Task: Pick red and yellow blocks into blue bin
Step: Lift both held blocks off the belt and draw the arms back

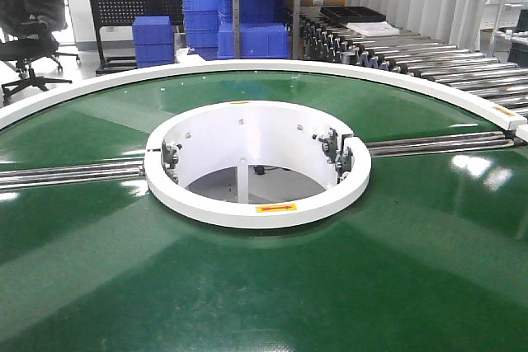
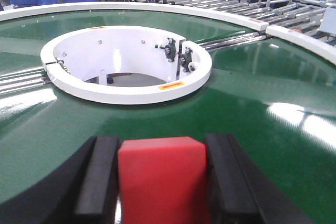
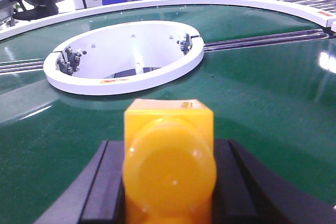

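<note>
In the left wrist view the left gripper [image 2: 163,146] is closed part-way, with a red block [image 2: 161,182] clamped between its two black fingers [image 2: 98,182]; the block's smooth upper face shows and both pads press against its sides. In the right wrist view the right gripper [image 3: 169,148] is likewise closed onto a bright yellow block [image 3: 169,166], which fills the gap between the black pads [image 3: 105,187] and turns a large round stud toward the camera. Both blocks sit within the jaws over the glossy green conveyor belt [image 1: 247,294]; neither touches the belt. Ahead of both grippers lies the white ring hub [image 1: 214,208] at the middle of the circular belt, carrying a small yellow label with a red arrow [image 1: 275,208] on its near rim, and steel rails [image 1: 66,175] run out from it to either side. Beyond the belt's white outer edge stand a roller conveyor [image 1: 462,63], stacked blue crates [image 1: 247,39] and a black office chair [image 1: 29,30]. Neither arm shows in the front view.
</note>
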